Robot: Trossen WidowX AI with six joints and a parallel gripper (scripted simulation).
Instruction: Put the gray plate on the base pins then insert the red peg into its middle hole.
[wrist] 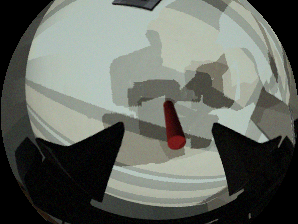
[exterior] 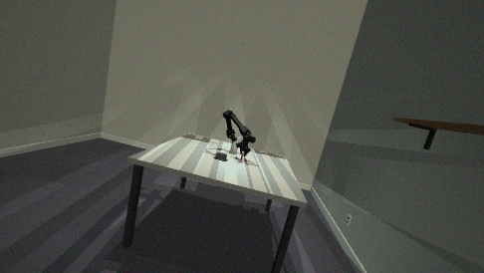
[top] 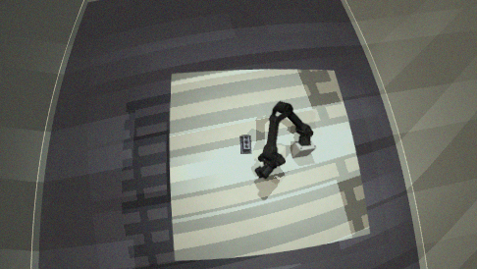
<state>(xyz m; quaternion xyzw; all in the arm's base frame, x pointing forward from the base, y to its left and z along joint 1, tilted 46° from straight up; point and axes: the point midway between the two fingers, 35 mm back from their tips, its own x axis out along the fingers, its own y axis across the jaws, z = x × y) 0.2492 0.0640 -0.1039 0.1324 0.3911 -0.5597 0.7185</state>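
Above bench (top: 211,236) (exterior: 164,154) (wrist: 65,65), fingers (top: 263,171) (exterior: 245,149) held spread, nothing pinched, red peg (exterior: 242,156) (wrist: 173,125) framed between them for grasp. Peg stood upright, top end left exposed. Gray plate (top: 245,143) apparently seated on base, so middle hole probably readied for peg.

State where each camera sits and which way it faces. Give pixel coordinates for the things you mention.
Top: high overhead, facing down at the tabletop (top: 206,206) (exterior: 169,154); whole arm (top: 273,133) (exterior: 240,126) shows.
Exterior: off to one side, looking across the room at the table; whole arm shows.
Wrist: on the arm, facing past the open gripper's (wrist: 169,127) fingers at the red peg (wrist: 172,122) (exterior: 242,156).
Top and exterior share arm and tabletop.
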